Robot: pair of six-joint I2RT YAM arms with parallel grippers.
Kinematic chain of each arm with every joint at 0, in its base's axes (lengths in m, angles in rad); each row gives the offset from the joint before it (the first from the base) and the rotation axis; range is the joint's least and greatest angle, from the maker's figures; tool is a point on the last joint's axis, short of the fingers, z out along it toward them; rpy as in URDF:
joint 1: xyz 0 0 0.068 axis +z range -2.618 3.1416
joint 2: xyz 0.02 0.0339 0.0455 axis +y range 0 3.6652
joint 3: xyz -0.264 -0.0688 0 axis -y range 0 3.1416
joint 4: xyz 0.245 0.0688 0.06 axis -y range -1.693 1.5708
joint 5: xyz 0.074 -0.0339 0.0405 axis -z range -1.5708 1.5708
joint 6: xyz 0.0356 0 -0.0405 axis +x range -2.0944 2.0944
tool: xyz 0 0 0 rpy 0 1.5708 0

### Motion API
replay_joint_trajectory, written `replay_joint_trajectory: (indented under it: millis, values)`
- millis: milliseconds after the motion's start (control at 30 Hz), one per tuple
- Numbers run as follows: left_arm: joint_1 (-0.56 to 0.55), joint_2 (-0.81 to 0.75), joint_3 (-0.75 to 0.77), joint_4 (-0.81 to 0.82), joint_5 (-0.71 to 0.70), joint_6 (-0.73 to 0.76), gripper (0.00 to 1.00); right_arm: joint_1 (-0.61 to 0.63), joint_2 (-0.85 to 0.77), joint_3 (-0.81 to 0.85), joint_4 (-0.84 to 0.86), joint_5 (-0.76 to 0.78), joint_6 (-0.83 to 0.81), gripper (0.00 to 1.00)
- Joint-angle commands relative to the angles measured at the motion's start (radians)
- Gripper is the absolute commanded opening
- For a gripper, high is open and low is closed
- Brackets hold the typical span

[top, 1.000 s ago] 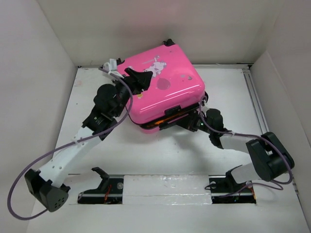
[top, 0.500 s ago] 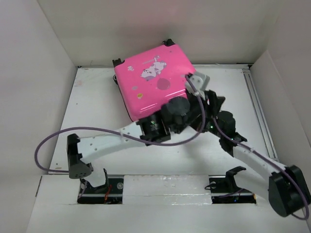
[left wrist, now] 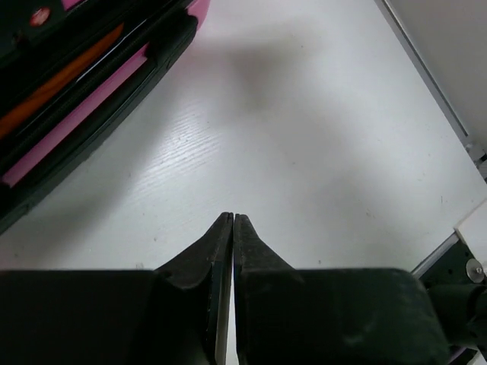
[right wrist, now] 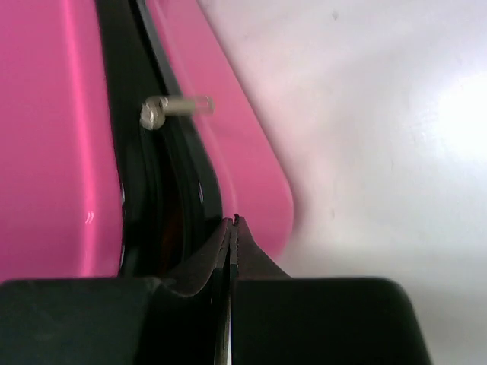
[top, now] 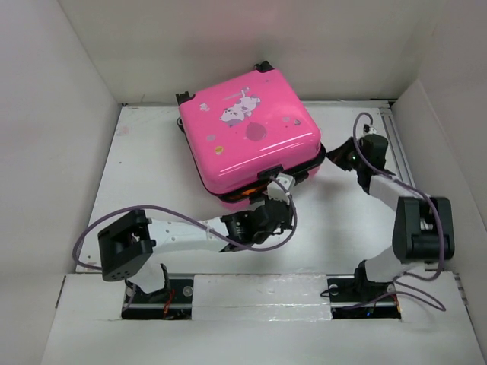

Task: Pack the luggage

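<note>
Item: luggage [top: 247,141], lid down at the table's [top: 152,179] far edge, seam gaping; my left claw [left wrist: 232,216] pinched empty over bare table, my right claw [right wrist: 233,219] pinched empty by the zipper pull [right wrist: 173,107], presumably to zip.

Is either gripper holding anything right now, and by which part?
Nothing is held. The left gripper is shut above the table; the right gripper is shut at the seam of the luggage, clear of the zipper pull.
</note>
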Motion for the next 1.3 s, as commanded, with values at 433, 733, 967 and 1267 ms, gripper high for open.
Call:
replay_joint_trajectory:
  millis: [433, 733, 967, 1267]
  values:
    - [0.038, -0.184, -0.338, 0.035, -0.209, -0.393, 0.22, 0.397, 0.213, -0.158, 0.412, -0.101, 0.015, 0.0]
    - [0.047, -0.331, -0.463, -0.128, -0.312, -0.616, 0.6, 0.519, -0.011, -0.193, 0.204, -0.03, -0.042, 0.0]
    - [0.284, -0.38, -0.57, 0.172, -0.056, -0.614, 0.63, 0.322, -0.117, -0.192, 0.219, -0.088, -0.138, 0.02]
    - [0.353, -0.345, -0.538, 0.281, -0.102, -0.703, 0.56, 0.158, 0.023, -0.025, 0.383, -0.397, -0.148, 0.38]
